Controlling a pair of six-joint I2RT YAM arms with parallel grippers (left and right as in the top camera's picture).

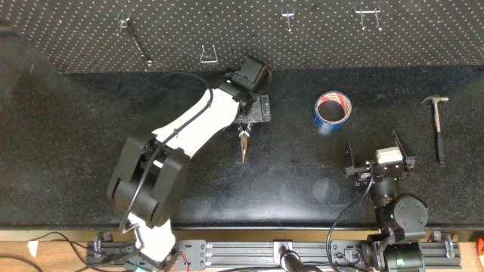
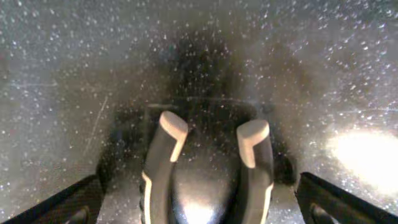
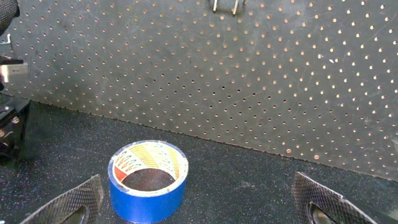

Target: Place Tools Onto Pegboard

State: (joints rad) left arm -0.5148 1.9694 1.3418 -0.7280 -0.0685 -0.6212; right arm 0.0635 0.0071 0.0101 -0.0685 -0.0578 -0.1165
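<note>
Grey-handled pliers (image 1: 244,132) lie on the black table, tip toward the front and handles (image 2: 166,158) toward the pegboard (image 1: 318,38). My left gripper (image 1: 254,106) hangs low over the handle end, open, with a finger on either side of the two handles (image 2: 255,155) and not closed on them. A wrench (image 1: 137,39) hangs on the pegboard at the left. A hammer (image 1: 436,125) lies at the far right. My right gripper (image 1: 380,157) stands open near the front right, facing a blue tape roll (image 3: 148,180).
Bare wire hooks stick out of the pegboard: one (image 1: 208,54) just left of my left gripper, two more (image 1: 287,15) (image 1: 368,15) higher to the right. The tape roll (image 1: 333,109) stands between pliers and hammer. The table's front strip is free.
</note>
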